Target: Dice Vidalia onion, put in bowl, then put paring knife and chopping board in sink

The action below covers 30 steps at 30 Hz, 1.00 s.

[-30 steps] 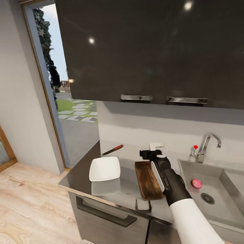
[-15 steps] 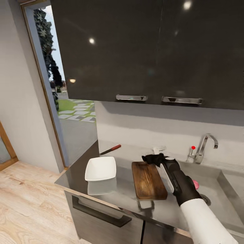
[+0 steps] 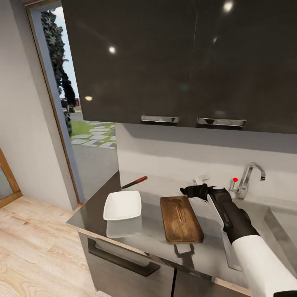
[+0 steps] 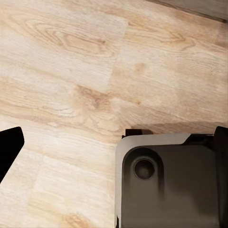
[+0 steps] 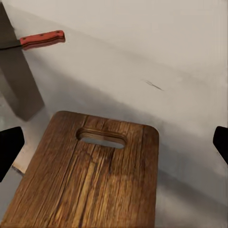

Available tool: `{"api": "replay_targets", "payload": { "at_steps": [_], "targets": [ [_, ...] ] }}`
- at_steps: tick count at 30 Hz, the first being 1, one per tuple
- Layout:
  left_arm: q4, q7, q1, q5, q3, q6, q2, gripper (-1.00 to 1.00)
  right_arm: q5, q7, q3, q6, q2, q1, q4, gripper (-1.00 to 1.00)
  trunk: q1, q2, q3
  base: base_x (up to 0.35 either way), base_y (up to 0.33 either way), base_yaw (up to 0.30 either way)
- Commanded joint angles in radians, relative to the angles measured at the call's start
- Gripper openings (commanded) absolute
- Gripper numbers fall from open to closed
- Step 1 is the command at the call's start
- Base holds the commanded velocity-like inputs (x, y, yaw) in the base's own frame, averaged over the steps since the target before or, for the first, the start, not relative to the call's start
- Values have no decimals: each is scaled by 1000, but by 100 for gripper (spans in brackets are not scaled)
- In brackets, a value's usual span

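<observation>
The brown chopping board (image 3: 180,218) lies on the grey countertop (image 3: 148,237), and in the right wrist view its slotted end (image 5: 90,175) is just below the camera. A white bowl (image 3: 122,205) stands to the board's left. Near the back wall lies the paring knife (image 3: 135,182), its red handle (image 5: 42,39) clear to see. My right gripper (image 3: 192,191) hovers open by the board's far right corner, its dark fingertips (image 5: 9,149) wide apart and empty. My right arm covers much of the sink (image 3: 270,216); the Vidalia onion is hidden. My left gripper (image 4: 114,142) is open over the floor.
A chrome faucet (image 3: 247,177) with a tiny red knob (image 3: 235,180) stands behind the sink. Dark wall cabinets (image 3: 177,62) hang over the counter. A doorway (image 3: 78,123) opens at the left. The robot's base (image 4: 166,183) rests on the wooden floor (image 4: 71,71).
My right arm has swung right, from over the board toward the sink, and now covers the onion. The camera shifted slightly early on.
</observation>
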Motion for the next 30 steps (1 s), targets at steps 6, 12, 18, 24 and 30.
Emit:
{"api": "replay_targets", "payload": {
  "at_steps": [6,12,18,24,30],
  "targets": [
    [0,0,0,1,1,-2,0,100,23,92,4,24,-3,-16,1,100,0,-1,0,94,48,0],
    [0,0,0,1,1,-2,0,100,43,114,52,22,-4,-17,5,100,0,-1,0,137,10,0],
    [0,0,0,1,1,-2,0,100,44,116,63,20,-9,-17,5,100,0,-1,0,55,1,0],
    [0,0,0,1,1,-2,0,100,44,117,64,18,-13,-17,6,100,0,-1,0,166,-24,0],
    [0,0,0,1,1,-2,0,100,44,118,64,18,-13,-17,29,100,0,-1,0,214,-57,0]
  ]
}}
